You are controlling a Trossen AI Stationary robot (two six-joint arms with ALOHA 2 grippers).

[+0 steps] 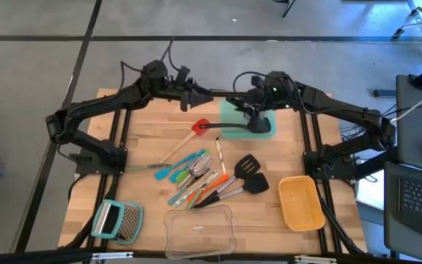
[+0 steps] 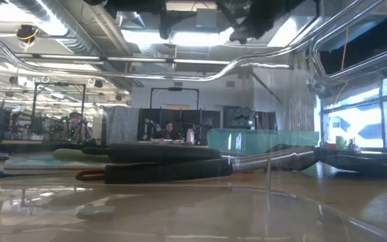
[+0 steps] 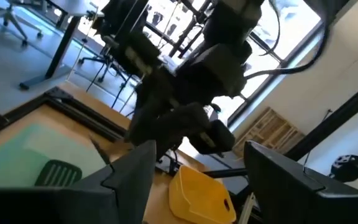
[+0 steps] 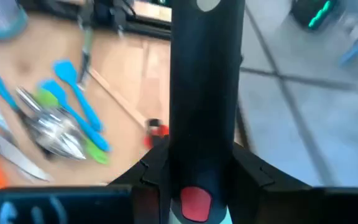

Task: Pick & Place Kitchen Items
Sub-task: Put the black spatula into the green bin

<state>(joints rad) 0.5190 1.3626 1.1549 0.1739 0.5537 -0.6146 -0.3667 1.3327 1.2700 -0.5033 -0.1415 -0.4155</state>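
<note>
The right claw [image 4: 194,180] hides the black handle's [image 4: 204,81] lower end, and the clear container [image 1: 200,232] is cut off

Grey floor [image 1: 35,66]; ceiling pipes [image 2: 180,64]; bright windows [image 2: 355,124] on right.

Robotics lab: exposed ceiling ducts [image 2: 66,37], distant workbenches [image 2: 19,141].

No legible text, labels, brand names or nos. were visible on any item, container or arm in any view; signage in the background room was too blurred to read.
</note>
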